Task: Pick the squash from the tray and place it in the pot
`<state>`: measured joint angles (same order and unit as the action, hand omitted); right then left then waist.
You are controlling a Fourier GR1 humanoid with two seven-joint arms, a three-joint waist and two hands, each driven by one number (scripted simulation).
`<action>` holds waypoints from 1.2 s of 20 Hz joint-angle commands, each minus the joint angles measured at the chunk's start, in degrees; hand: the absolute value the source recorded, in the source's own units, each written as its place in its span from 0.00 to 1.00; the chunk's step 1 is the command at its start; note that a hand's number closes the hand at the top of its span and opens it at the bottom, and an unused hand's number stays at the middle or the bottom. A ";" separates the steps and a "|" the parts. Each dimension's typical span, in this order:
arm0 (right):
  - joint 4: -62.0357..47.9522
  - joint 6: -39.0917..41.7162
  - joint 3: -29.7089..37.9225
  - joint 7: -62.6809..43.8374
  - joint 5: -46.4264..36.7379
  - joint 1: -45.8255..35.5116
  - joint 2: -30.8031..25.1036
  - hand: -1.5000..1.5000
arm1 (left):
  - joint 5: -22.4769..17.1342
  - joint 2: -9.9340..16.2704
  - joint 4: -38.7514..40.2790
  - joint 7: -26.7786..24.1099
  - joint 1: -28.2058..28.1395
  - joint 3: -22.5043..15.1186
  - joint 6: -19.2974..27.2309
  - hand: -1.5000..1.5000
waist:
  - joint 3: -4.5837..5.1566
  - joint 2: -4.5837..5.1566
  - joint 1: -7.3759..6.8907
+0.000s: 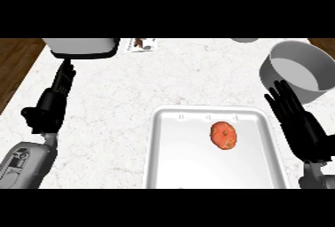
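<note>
Task status: not started, judging from the layout. The squash (pixel 223 135) lies on the white tray (pixel 167 168), in its right-centre area, untouched by either hand. Both steps remain: the pick from the tray and the placement in the pot.

Right hand (pixel 302 126): positioned just beside the tray's right rim, above the counter (pixel 131 93). Fingers are straight and spread wide, pointing away from the robot toward the pot. It holds nothing. It is near the squash but apart from it.

Left hand (pixel 51 104): at the view's left, well apart from the tray. Fingers are extended and together, pointing away from the robot. It holds nothing and rests.

Pot (pixel 301 66): grey, upright, at the far right of the counter, just beyond the right hand's fingertips. Its visible interior shows no contents.
</note>
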<state>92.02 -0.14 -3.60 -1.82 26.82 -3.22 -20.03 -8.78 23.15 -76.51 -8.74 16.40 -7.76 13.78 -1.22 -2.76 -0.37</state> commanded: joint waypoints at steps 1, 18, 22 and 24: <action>0.16 -1.05 1.30 -2.13 -0.99 0.61 -1.26 1.00 | 1.71 1.04 -2.38 2.02 -1.46 0.64 1.47 0.50 | 1.20 2.59 0.21; 10.07 -17.49 -1.21 6.47 -38.43 15.24 -12.46 0.00 | 1.20 4.41 -5.85 11.10 -16.94 4.04 -1.42 0.50 | 1.24 2.66 0.50; 15.51 -11.66 -5.48 -7.86 -42.27 12.53 -17.38 0.00 | 2.09 5.97 -12.75 16.41 -18.87 2.57 -0.33 0.50 | 1.27 2.57 0.10; 15.88 -8.99 -9.22 -16.89 -44.63 5.49 -16.57 0.00 | 4.34 2.96 -11.12 16.73 -16.98 0.07 1.67 0.50 | 1.29 2.76 -0.33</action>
<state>104.95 -13.29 -9.12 -7.93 -14.39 6.98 -35.53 -6.48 27.88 -85.66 5.80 -0.44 -5.69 13.97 0.07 -0.12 -0.30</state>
